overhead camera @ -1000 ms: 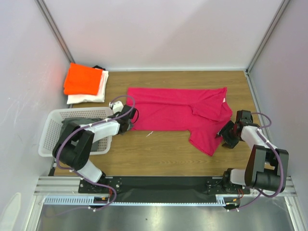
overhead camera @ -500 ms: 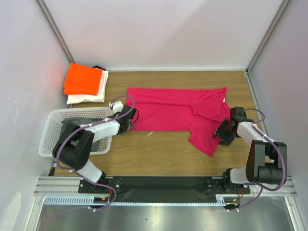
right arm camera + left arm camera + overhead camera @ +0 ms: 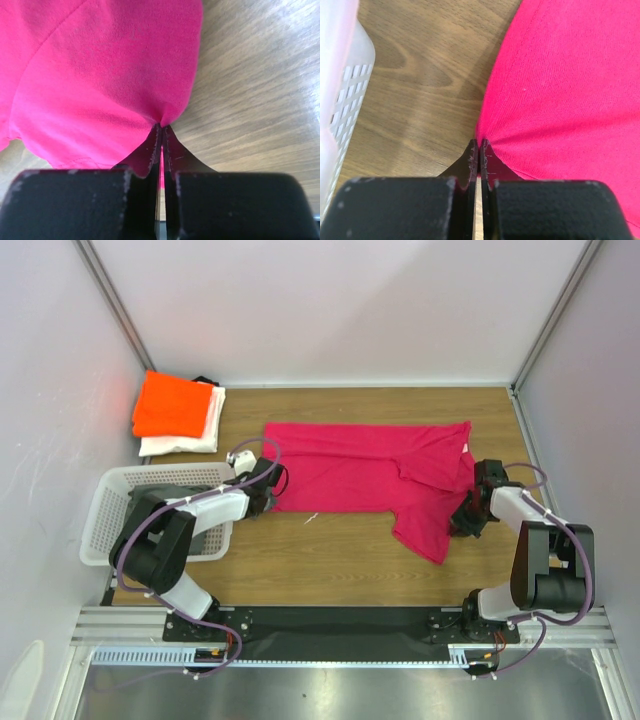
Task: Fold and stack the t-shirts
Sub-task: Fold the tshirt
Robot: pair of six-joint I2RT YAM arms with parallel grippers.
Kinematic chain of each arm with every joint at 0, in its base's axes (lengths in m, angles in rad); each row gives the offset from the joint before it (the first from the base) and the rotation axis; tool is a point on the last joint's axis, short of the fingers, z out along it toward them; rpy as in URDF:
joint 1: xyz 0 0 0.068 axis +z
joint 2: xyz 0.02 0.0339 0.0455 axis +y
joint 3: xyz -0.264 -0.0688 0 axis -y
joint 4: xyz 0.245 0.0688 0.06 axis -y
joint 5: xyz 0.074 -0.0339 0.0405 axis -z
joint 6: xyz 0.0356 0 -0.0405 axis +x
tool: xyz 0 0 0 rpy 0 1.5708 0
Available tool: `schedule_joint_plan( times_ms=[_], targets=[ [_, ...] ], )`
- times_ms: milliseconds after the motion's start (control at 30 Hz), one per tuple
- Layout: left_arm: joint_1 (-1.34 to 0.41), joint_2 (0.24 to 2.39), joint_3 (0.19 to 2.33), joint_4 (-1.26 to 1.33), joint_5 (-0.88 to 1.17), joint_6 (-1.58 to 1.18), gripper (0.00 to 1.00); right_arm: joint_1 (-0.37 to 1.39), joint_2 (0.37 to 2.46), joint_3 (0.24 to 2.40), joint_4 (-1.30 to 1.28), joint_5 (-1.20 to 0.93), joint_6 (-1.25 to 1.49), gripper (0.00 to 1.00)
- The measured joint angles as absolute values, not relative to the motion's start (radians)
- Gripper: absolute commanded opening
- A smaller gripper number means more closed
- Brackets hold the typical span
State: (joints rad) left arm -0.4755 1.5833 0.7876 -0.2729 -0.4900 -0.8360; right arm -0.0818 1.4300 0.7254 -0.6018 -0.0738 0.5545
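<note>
A magenta-pink t-shirt [image 3: 370, 468] lies spread across the middle of the wooden table, its right part folded down into a flap [image 3: 430, 525]. My left gripper [image 3: 268, 502] is shut on the shirt's lower left corner; the left wrist view shows pink cloth [image 3: 560, 90] pinched at the tips of that gripper [image 3: 479, 145]. My right gripper [image 3: 461, 522] is shut on the flap's right edge, and in the right wrist view the cloth [image 3: 100, 80] bunches at its tips [image 3: 161, 127]. An orange t-shirt [image 3: 175, 405] lies folded on a folded white t-shirt [image 3: 190, 440] at the back left.
A white lattice basket [image 3: 110, 500] stands at the left, beside the left arm, with something grey inside. Grey walls close in the table at the back and both sides. Bare wood [image 3: 330, 550] shows in front of the shirt.
My right gripper moved left onto the flap's right edge and went from open to shut on the cloth. The left gripper stayed put, shut on its corner.
</note>
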Motion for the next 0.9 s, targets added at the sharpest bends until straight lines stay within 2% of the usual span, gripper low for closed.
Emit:
schedule_joint_plan(
  times_ms=[267, 900],
  targets=[
    [-0.476, 1.583, 0.812, -0.315, -0.491, -0.829, 0.0, -0.08, 1.43, 0.83, -0.692, -0.09, 0.544, 0.0],
    [-0.459, 1.591, 0.997, -0.412, -0.53, -0.833, 0.0, -0.121, 1.532, 1.117, -0.667, -0.167, 0.543, 0.0]
  ],
)
